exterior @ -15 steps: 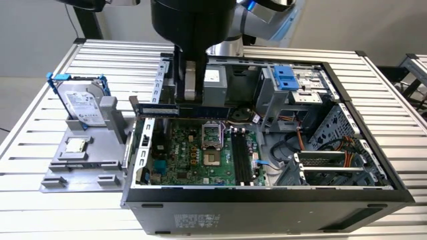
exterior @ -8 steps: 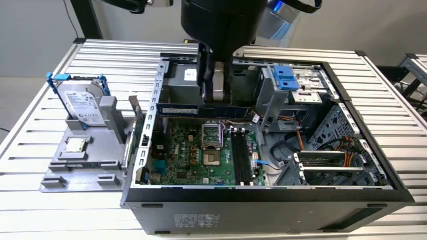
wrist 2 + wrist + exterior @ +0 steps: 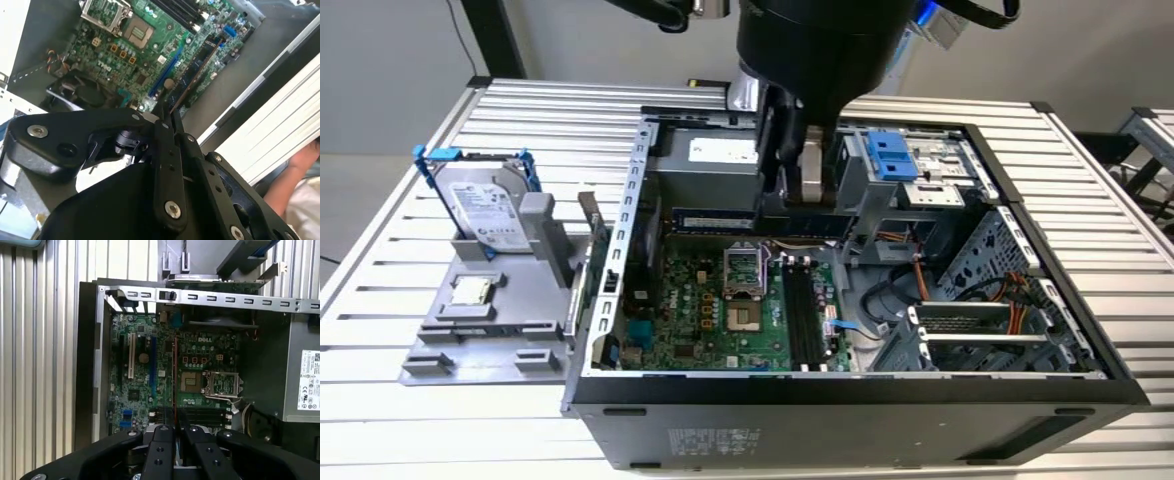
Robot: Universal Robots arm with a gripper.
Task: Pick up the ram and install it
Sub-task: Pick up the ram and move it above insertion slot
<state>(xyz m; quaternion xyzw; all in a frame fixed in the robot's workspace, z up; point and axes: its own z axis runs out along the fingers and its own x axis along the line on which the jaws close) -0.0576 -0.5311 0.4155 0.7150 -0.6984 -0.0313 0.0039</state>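
Gripper (image 3: pixel 167 114) was clamped on the ram (image 3: pixel 197 70) | ram was held above, past one end of the slots (image 3: pixel 803 318) | its long axis lay crosswise to the slots.

1. Slatted metal table (image 3: pixel 414 420) spans most of the exterior view, evenly lit.
2. Grey floor (image 3: pixel 347 210) at 9 o'clock, off the table edge.
3. Pale wall (image 3: pixel 387 70) at 10 o'clock.
4. Dark post (image 3: pixel 496 40) at 11 o'clock.
5. Second slatted table (image 3: pixel 1150 135) at 2 o'clock, frame edge.
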